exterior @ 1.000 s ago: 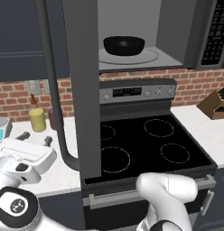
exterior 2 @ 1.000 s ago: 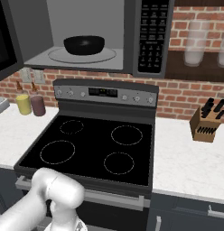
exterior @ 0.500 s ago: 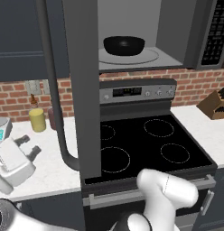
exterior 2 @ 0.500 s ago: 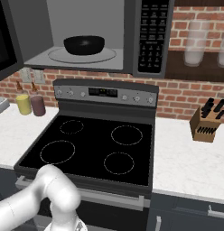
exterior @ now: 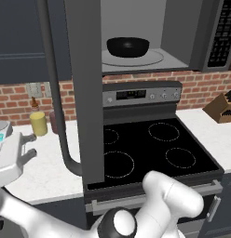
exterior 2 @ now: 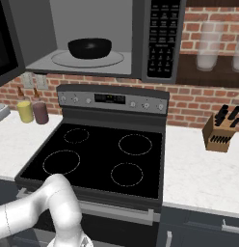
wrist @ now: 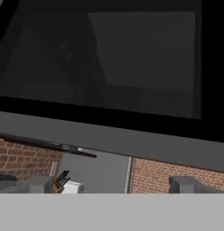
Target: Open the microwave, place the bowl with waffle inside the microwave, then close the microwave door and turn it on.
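Note:
The microwave (exterior 2: 140,72) hangs open above the stove. On its turntable (exterior 2: 59,59) sits the black bowl (exterior: 128,46) (exterior 2: 90,47); the waffle is hidden within it. The microwave door (exterior: 84,93) (exterior 2: 5,43) stands swung out toward me, its curved bar handle (exterior: 56,102) on the outer side. My gripper (exterior: 31,148) is open at the far left, outside the door and level with the handle's lower end, holding nothing. In the hand view the gripper (wrist: 113,185) faces the door's black window (wrist: 109,67) and grey lower frame, fingertips (wrist: 39,184) wide apart.
A black stove (exterior: 150,148) (exterior 2: 97,154) lies below the microwave. A yellow bottle (exterior: 38,123) (exterior 2: 25,111) and a dark red one (exterior 2: 40,112) stand on the left counter. A knife block (exterior: 222,108) (exterior 2: 219,130) stands at the right. The keypad panel (exterior 2: 160,38) is on the microwave's right side.
The hand has turned and slid further left beside the open door, and the arm's white elbow has risen in front of the stove. The bowl and door have not moved.

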